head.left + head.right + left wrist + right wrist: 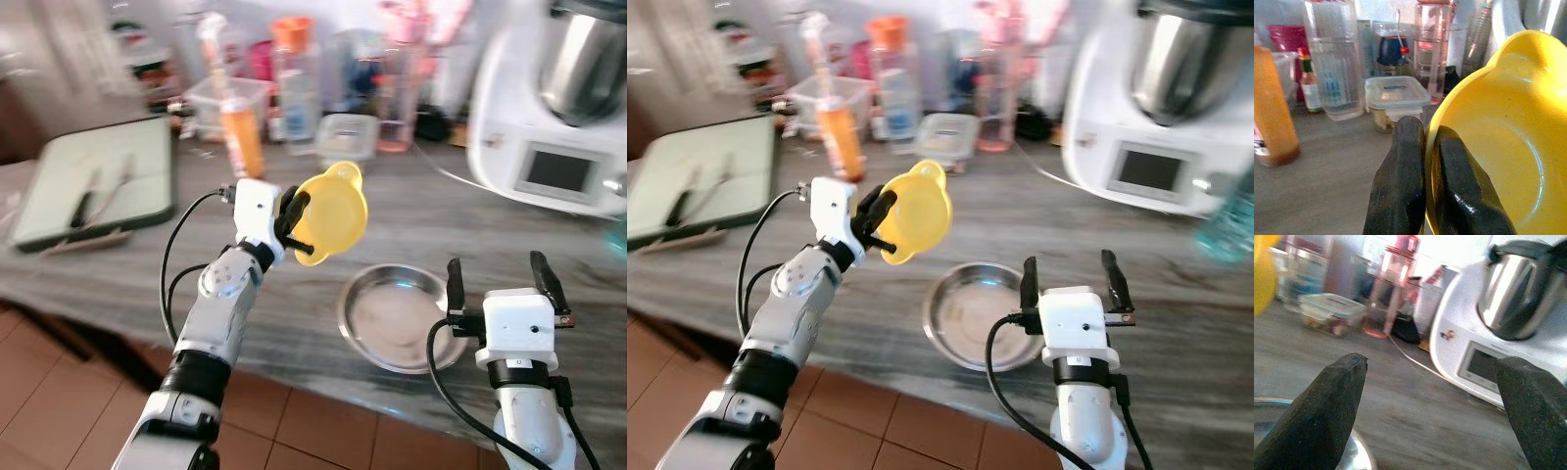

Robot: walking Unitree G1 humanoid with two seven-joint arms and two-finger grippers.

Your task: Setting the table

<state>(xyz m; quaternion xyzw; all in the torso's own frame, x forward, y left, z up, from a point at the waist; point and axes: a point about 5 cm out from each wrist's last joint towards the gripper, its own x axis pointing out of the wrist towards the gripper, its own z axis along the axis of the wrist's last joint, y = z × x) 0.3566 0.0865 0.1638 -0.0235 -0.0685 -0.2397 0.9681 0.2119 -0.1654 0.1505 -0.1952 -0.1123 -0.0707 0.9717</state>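
Left gripper (298,223): its two black fingers (1400,186) are pinched on the rim of a yellow bowl (333,213), one finger inside and one outside, so the bowl hangs tilted on edge in the air above the counter (147,264).
Yellow bowl: lifted clear of the counter, up and to the left of the metal plate, its hollow facing back toward the arm. A rim pinch is probably the only hold that narrow fingers can get on it.
Right gripper (507,282): fingers spread wide apart and holding nothing, raised near the front edge of the counter just beside the metal plate's right side; likely waiting.
Metal plate (392,313): round, shallow, lying flat near the counter's front edge.
Back edge of counter: an orange bottle (241,132), clear jars, a lidded plastic box (347,135).
Right back corner: a white kitchen machine (554,117) with a steel jug.
Left side: a pale cutting board (98,181) with utensils on it.
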